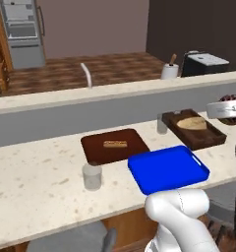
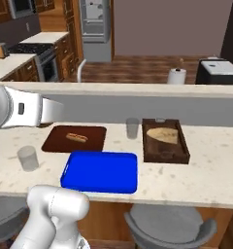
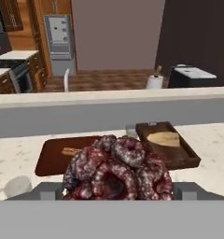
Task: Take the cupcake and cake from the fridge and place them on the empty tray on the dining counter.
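Two jaws spread wide clamp the dark red ringed cake [image 3: 118, 170] between them, in front of the dining counter [image 3: 20, 158].

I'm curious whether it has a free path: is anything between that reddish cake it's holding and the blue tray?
Nothing visible does. The cake sits in the end effector, and the blue tray lies bare. The glass and the hot dog tray stand off to its side.

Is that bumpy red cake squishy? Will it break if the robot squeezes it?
Probably soft: the cake looks like piled lumpy rings, so a hard squeeze might dent or crumble it. It fills the gap between the gripper's fingers, so it likely won't slip. Its lumpy, squat shape shouldn't roll.
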You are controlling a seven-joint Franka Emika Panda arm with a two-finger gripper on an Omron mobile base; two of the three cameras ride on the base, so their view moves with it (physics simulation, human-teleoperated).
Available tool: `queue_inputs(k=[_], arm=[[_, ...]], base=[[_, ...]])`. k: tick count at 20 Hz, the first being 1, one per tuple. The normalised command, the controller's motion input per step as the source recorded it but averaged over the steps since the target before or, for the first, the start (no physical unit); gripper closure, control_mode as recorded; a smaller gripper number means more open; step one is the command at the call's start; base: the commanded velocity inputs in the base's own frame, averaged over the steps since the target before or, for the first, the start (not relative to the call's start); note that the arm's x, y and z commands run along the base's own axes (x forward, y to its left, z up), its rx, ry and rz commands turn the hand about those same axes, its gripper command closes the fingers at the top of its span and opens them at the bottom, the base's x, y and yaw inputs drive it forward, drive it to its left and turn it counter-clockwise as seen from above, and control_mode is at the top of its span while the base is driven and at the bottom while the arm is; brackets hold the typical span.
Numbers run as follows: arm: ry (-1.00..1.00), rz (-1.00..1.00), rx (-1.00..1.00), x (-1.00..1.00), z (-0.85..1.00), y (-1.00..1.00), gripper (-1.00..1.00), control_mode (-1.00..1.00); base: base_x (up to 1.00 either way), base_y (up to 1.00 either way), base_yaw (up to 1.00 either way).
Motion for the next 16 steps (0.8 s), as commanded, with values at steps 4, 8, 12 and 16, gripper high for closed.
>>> queue_inputs(k=[4,8,12,16], arm=[[0.0,0.0,0.0,0.0,0.0,0.0,1.0,1.0],[0.0,0.0,0.0,0.0,0.0,0.0,1.0,1.0],[0.08,-0.04,0.0,0.05,-0.09,0.08,1.0,-1.0],[0.37,-0.19,0.0,0.52,-0.64,0.39,1.0,-1.0]], base=[[0.82,0.71,-0.3],[0.51,0.52,-0.27],[0.18,0.31,-0.16],[0.0,0.0,0.0]])
